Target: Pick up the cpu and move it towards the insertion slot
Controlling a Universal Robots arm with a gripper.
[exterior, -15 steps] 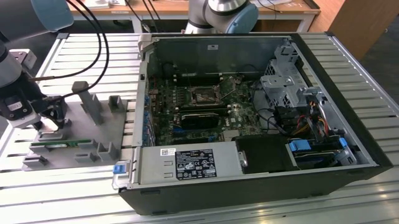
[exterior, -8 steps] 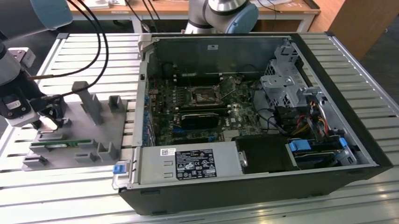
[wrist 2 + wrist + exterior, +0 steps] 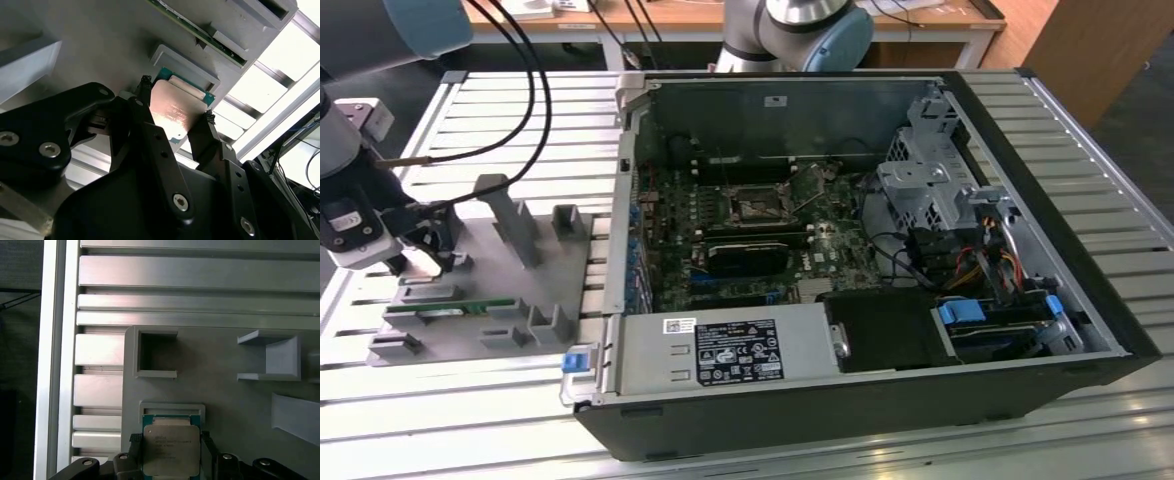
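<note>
At the left edge of the exterior view, the black two-fingered end effector [image 3: 427, 252] reaches down onto the grey plastic tray [image 3: 520, 300], which lies on the slatted aluminium surface [image 3: 494, 400]. In both wrist views its fingers [image 3: 135, 444] are narrowed onto the cpu [image 3: 171, 450], a small flat square chip with a silvery-grey metal top and green rim, one finger against each opposite edge. The chip lies flat on the tray, one side just beside a low raised grey frame [image 3: 171, 408]. A thin green memory stick [image 3: 440, 308] lies lower on the tray in the exterior view. Well apart, near the middle of that view, the insertion slot [image 3: 757, 207], a small dark socket framed in silvery metal, sits on the motherboard inside the open black computer case [image 3: 881, 400].
</note>
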